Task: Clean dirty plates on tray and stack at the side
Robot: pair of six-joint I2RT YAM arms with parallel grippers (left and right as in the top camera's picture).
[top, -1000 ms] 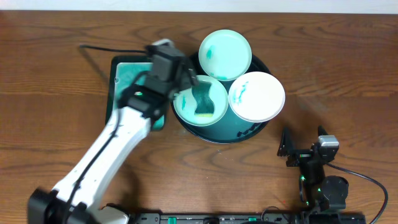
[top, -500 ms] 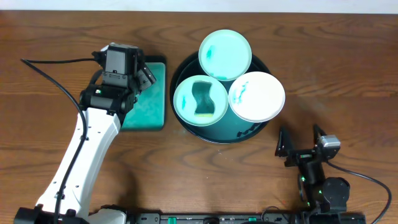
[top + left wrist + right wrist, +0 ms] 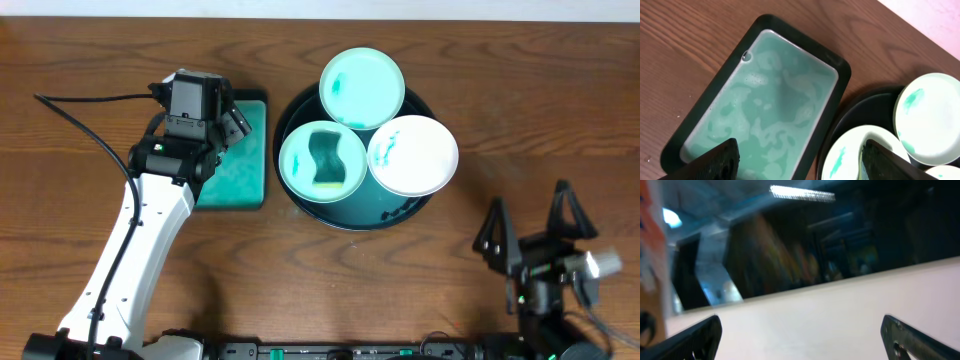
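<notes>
Closest to us, the right pincer [image 3: 528, 196] stands wide apart and empty above bare worktop [image 3: 560, 110], near-right of the tray [image 3: 365, 216]. In the tray we see a mint plate [image 3: 294, 160] carrying a sponge [image 3: 333, 160] at its left, and the white plate [image 3: 413, 155] at its right. Left of the tray, the left pincer [image 3: 235, 114] gapes empty over a rectangular teal tray [image 3: 245, 170]. Farthest, the second mint plate [image 3: 362, 88] overlaps the tray's back rim.

The dark wood-grain tabletop [image 3: 80, 60] carries a rectangular teal tray [image 3: 240, 175] directly under the left gripper [image 3: 232, 118]. Just right of that gripper sits the round black-rimmed tray [image 3: 290, 105]; a black cable [image 3: 90, 99] lies to its left.
</notes>
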